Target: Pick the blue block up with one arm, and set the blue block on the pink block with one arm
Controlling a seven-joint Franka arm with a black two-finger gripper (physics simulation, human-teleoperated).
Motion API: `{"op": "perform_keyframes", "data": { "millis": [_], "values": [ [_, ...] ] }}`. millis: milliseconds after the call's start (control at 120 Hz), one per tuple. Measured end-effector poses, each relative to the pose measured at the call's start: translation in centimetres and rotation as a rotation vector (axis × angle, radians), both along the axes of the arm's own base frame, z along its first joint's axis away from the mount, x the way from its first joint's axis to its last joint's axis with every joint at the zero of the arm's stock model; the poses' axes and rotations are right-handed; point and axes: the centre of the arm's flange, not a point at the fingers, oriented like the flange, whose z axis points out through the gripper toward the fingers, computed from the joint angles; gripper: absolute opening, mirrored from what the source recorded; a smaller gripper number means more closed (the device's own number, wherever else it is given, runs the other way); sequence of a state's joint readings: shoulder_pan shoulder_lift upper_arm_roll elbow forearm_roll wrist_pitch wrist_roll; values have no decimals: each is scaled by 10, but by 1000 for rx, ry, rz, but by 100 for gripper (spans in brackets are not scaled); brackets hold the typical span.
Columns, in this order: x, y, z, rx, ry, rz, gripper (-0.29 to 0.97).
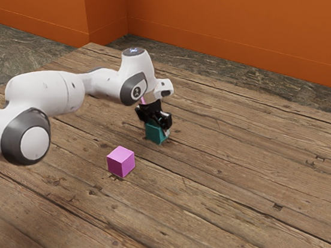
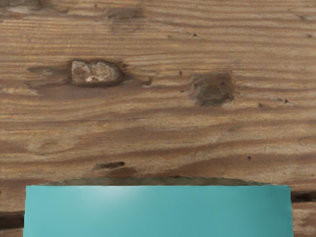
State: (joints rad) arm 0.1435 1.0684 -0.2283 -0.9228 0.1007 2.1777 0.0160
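Just two blocks on the wooden worktop (image 1: 238,169): one blue block (image 1: 157,135), teal in shade, and one pink block (image 1: 120,161). Blue block beyond the pink block, toward the orange wall (image 1: 256,26), near but not touching. One white arm (image 1: 67,91), two black fingers (image 1: 166,121) clamped on the blue block's upper part from two sides. Resting or lifted: cannot tell. Two dark knots (image 2: 96,72) in the planks, seen from the wrist.
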Motion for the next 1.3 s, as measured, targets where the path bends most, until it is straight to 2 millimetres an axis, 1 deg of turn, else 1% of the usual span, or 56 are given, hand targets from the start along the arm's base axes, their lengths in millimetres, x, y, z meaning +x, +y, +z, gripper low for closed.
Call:
{"op": "perform_keyframes", "data": {
  "millis": [50, 92, 192, 283, 350, 467, 583, 717, 800, 867, 925, 992, 1050, 1100, 1208, 1300],
  "values": [
    [0, -3, 10, 3, -9, -5, 38],
    [0, -5, 19, 5, -16, -7, 37],
    [-1, -9, 31, 7, -16, -12, 35],
    [-12, -16, 50, 12, 6, -23, 34],
    [-23, -22, 52, 12, 38, -33, 34],
    [-40, -26, 50, 40, 86, -30, 34],
    [-51, -34, 62, 53, 99, -23, 34],
    [-70, -44, 65, 49, 131, -23, 34],
    [-88, -45, 61, 34, 163, -17, 34],
    [-99, -42, 62, 30, 174, -3, 34],
    [-102, -41, 71, 28, 164, 5, 34],
    [-106, -40, 86, 23, 144, 10, 34],
    [-112, -38, 93, 20, 142, 14, 34],
    [-122, -35, 90, 18, 159, 20, 34],
    [-146, -30, 73, 19, 215, 25, 34],
    [-156, -19, 70, 25, 231, 38, 34]
  ]
}}
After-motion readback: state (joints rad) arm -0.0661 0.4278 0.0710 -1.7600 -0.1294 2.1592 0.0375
